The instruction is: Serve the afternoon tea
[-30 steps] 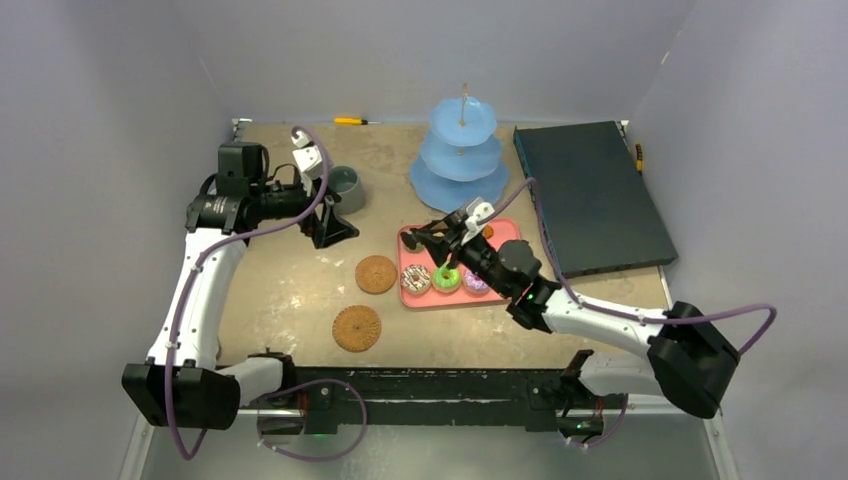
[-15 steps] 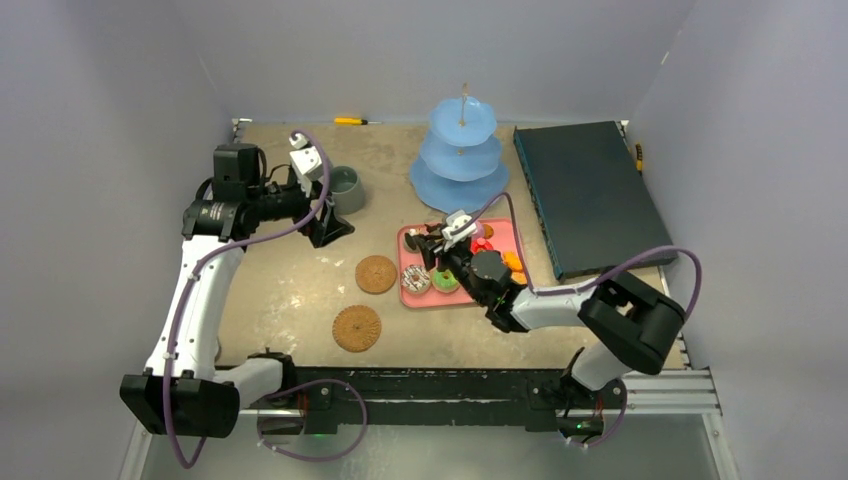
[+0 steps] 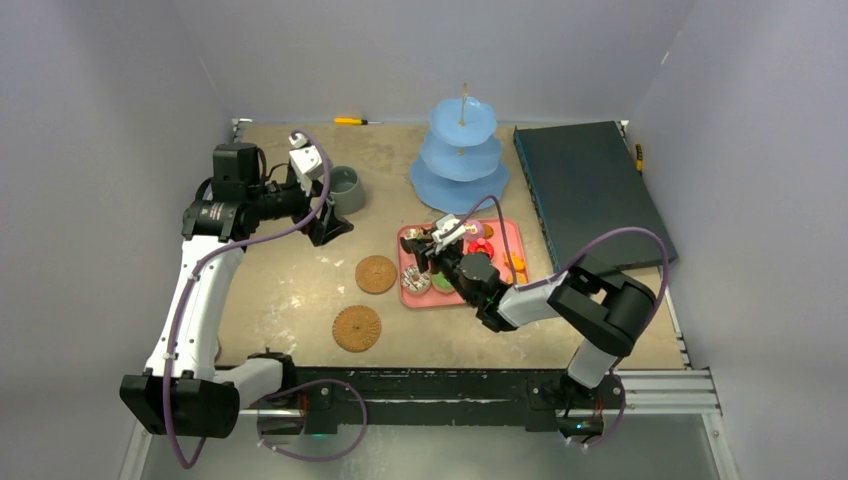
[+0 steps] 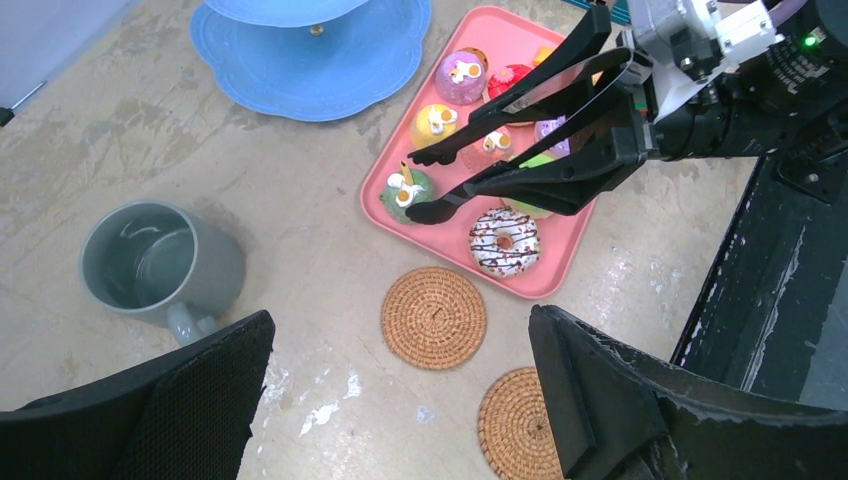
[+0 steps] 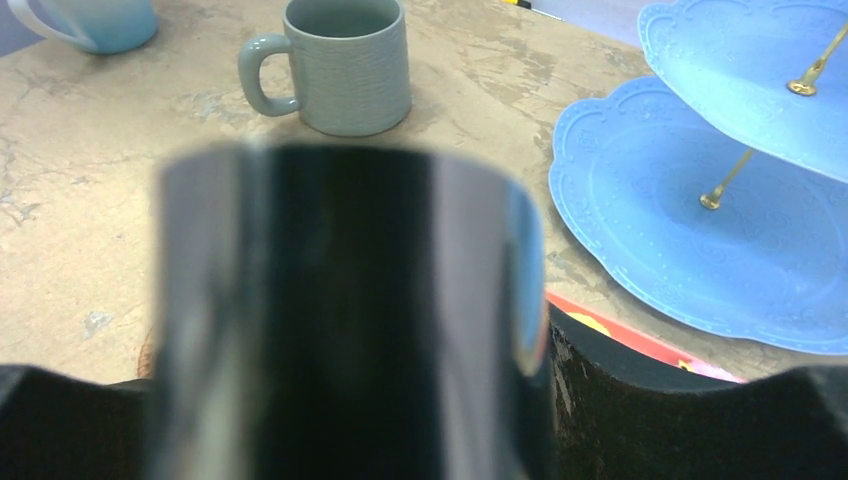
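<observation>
Blue stand tiers are bare. The doughnuts and cupcakes all sit on the pink tray and both coasters lie empty, so serving looks barely begun. The right gripper clamps black tongs over the tray. The left gripper hangs spread and empty near the grey-green mug. Only the right wrist view shows the white mug.
</observation>
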{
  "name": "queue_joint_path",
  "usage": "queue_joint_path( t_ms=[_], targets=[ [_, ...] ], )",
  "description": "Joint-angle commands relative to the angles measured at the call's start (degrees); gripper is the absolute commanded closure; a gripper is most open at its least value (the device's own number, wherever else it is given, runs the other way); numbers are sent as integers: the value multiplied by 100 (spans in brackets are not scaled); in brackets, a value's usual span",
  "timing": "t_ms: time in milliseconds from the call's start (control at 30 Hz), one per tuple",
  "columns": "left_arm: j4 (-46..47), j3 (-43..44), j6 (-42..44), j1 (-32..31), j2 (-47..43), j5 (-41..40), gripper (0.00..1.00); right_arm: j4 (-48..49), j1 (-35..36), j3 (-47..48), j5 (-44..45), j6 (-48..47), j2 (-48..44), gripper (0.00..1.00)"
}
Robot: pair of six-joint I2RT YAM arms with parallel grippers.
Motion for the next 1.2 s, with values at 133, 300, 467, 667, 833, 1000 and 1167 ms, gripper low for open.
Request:
queue_joint_path(
  t_ms=[133,300,467,667,833,1000,1167],
  targets=[
    [147,66,-16,22,-135,9,1,762,41,395,-11,-104,498,40],
    [152,77,-11,20,-135,3,1,868,39,450,115,-163,669,50],
    [111,85,17,20,-146,6,2,832,42,376,198,-280,364,57],
    [71,104,23,23,-169,24,3,622,32,403,286,-484,-268,61],
    [-11,157,94,21,-171,2,3,646,-276,389,415,-608,-514,62],
    [-14,199,102,16,-153,-29,3,641,-752,321,348,-555,-643,62],
    [18,221,21,23,-73,-75,4,695,-1095,317,416,-484,-575,63]
  ],
)
